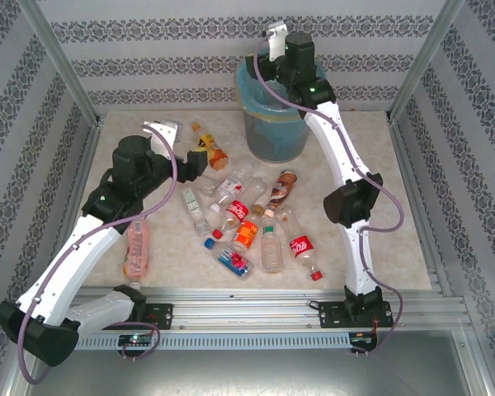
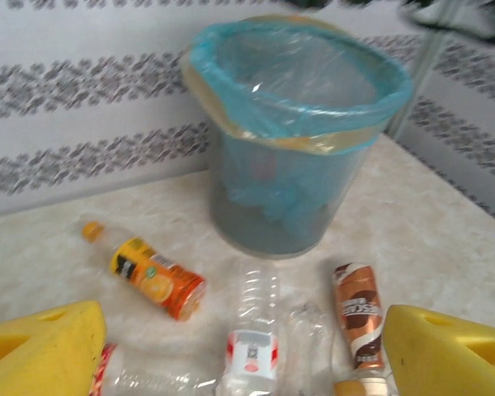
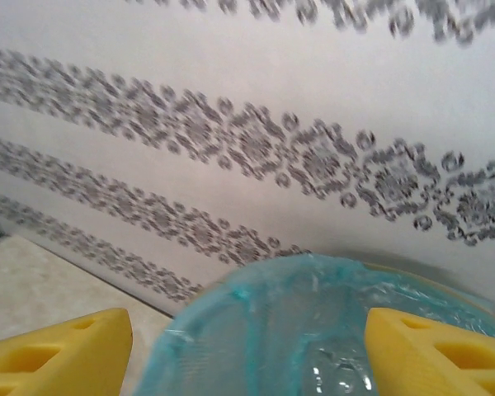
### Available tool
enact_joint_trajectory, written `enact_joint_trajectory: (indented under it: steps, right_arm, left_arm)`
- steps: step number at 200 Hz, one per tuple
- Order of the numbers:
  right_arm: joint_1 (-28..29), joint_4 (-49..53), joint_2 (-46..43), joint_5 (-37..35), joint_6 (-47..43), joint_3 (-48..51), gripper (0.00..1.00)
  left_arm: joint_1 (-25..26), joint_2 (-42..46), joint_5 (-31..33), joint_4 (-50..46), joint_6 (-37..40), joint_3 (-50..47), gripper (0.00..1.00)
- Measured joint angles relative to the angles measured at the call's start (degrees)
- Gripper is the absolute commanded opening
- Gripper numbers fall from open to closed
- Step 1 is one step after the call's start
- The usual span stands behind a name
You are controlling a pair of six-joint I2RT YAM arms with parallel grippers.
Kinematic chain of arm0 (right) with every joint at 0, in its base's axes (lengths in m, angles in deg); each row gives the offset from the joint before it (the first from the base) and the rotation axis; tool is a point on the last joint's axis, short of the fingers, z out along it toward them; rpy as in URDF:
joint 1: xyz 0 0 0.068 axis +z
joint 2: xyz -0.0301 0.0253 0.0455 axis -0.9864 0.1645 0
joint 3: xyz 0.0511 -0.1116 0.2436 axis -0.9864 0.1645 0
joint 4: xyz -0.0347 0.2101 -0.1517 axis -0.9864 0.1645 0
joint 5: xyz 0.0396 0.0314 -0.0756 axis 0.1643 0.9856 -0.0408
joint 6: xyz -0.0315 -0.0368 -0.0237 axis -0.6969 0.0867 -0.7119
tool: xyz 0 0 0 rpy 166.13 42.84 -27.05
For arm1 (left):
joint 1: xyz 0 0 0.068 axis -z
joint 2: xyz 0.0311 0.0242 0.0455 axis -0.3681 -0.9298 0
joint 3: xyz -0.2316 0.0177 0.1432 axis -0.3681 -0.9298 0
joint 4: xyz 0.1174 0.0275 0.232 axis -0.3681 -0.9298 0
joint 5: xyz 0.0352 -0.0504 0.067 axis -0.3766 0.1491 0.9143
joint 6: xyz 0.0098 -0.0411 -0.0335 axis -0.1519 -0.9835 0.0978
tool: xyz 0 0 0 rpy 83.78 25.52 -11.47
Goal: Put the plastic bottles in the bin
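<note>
Where bottles (image 1: pixel 246 233) crowd table (image 1: pixel 378 144), bin (image 1: pixel 274 139) stands beyond.

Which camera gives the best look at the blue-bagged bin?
The left wrist view: the bin stands whole, rim to base, unblocked. From the top external view the right arm overlaps its rim; the right wrist view sees part of the bagged rim close up.

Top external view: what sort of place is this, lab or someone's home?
Likely a lab robot cell, not a home: aluminium frame posts hold wallpapered panels, and a metal rail edges the table.
</note>
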Motion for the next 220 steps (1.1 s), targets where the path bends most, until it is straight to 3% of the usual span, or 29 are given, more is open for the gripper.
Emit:
enact_joint_trajectory:
  steps: [42,80,110,155,220]
  right_arm:
    - [4.68,1.57,-13.88,-0.04,0.28,7.04,0.75]
    - [11.63,-4.70,-29.27,0.04,0.44,27.82,0.75]
    - [16.76,-9.27,-34.23,0.68,1.77,43.15,0.75]
    - [18.16,-14.38,-38.18,1.31,8.00,62.36,0.75]
    - [18.16,-18.05,-46.71,1.22,10.51,70.25,0.76]
  left_arm:
    - [-1.36,-0.87,6.71,-15.32,-8.35,1.81,0.88]
    - [-6.86,0.11,7.67,-28.02,-16.61,-3.06,0.88]
    - [-10.78,2.82,8.04,-35.23,-21.18,-10.08,0.91]
    - [-15.13,1.88,7.98,-38.12,-27.76,-18.34,0.96]
    - [-19.28,-4.28,9.66,-37.38,-33.20,-22.67,0.96]
